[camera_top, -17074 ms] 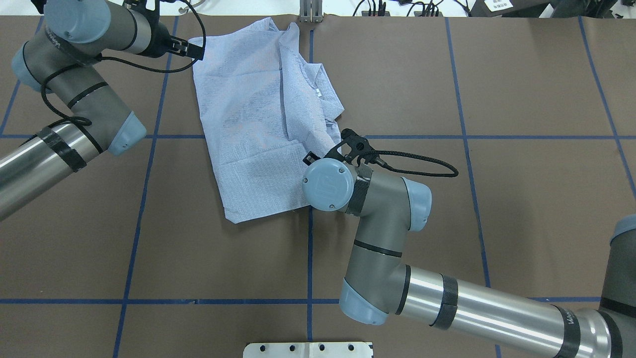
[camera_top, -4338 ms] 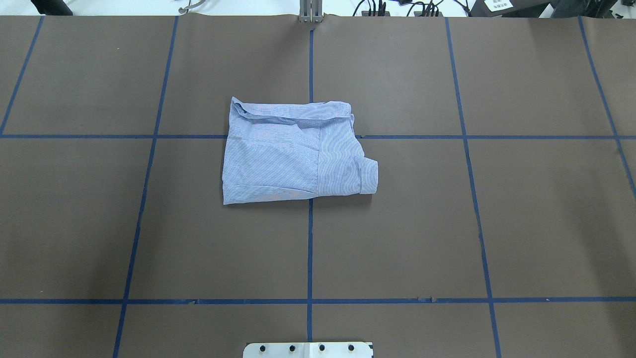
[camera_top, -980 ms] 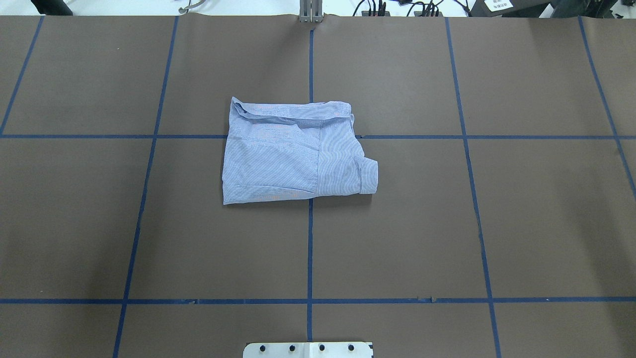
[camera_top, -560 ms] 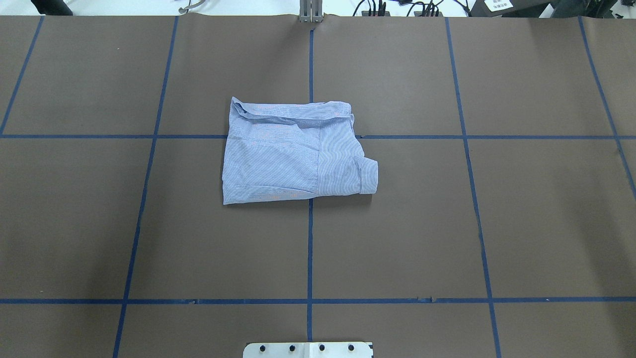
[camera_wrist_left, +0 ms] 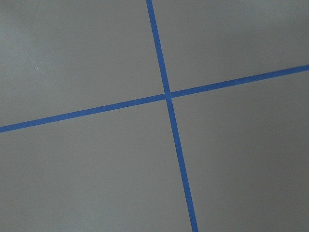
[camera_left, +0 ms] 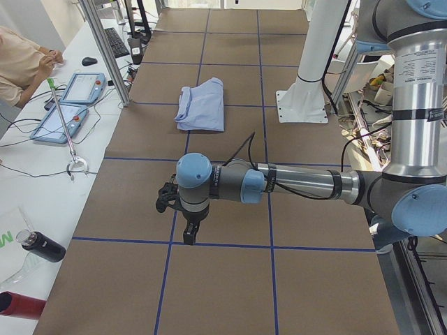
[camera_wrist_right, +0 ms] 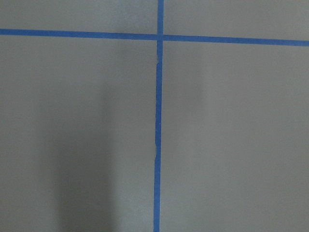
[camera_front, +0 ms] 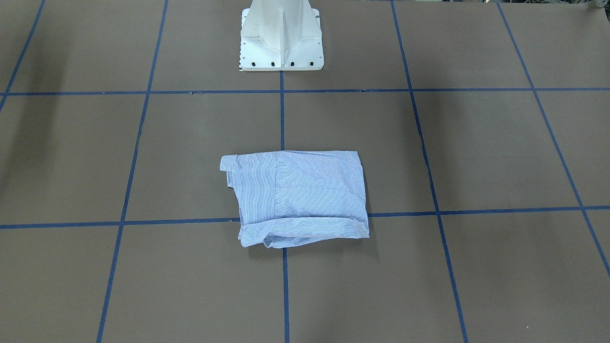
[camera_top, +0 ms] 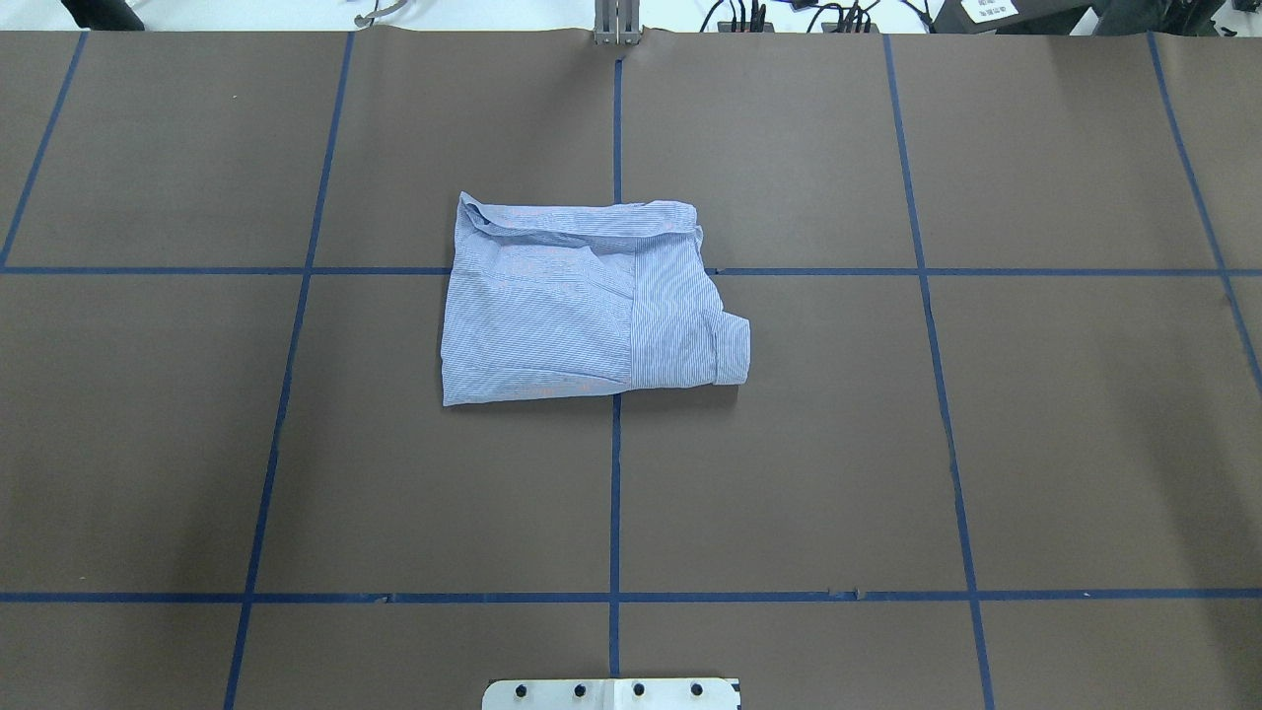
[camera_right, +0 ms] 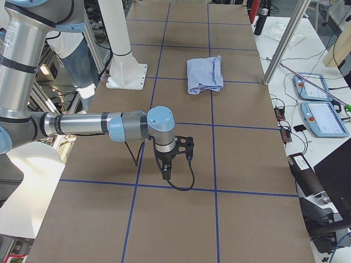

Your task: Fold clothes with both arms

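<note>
Lying folded mid-worktop, the shirt may slump open if its puffy edge gets snagged; left tool and right tool hang clear, opening impossible to tell.

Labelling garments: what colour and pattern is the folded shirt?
Light blue with fine white stripes; the shirt shows best in the overhead exterior view.

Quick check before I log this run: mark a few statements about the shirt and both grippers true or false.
1. The shirt lies folded on the table. True.
2. The left gripper grips a sleeve. False: it hangs over bare table, far from the shirt.
3. The shirt covers a crossing of the blue tape lines. True.
4. The right gripper rests on the shirt. False: it hangs well apart from it, near a tape line.
</note>
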Controlling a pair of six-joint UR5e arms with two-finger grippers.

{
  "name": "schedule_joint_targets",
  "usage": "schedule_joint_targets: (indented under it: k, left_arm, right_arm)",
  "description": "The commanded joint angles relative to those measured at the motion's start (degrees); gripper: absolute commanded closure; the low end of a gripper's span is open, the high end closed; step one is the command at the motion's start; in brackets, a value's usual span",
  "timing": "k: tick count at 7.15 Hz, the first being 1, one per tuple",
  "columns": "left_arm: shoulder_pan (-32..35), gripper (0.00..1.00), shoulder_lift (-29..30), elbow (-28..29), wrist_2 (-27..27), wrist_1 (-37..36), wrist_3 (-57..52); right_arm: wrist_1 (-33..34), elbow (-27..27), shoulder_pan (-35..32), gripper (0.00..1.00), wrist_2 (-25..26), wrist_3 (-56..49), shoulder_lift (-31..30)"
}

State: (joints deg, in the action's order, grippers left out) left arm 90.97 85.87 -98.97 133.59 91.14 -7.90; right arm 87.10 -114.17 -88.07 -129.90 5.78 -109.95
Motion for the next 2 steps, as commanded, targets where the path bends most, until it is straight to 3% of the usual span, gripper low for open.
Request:
schedule_joint_targets:
  k: [1,2]
  left_arm:
    - [0.0,0.0,0.0,0.0,0.0,0.0,0.0]
    - [0.0,0.0,-0.1,0.1,0.0,-0.1,0.0]
  right_arm:
    - [0.0,0.0,0.0,0.0,0.0,0.0,0.0]
    - [0.0,0.0,0.0,0.0,0.0,0.0,0.0]
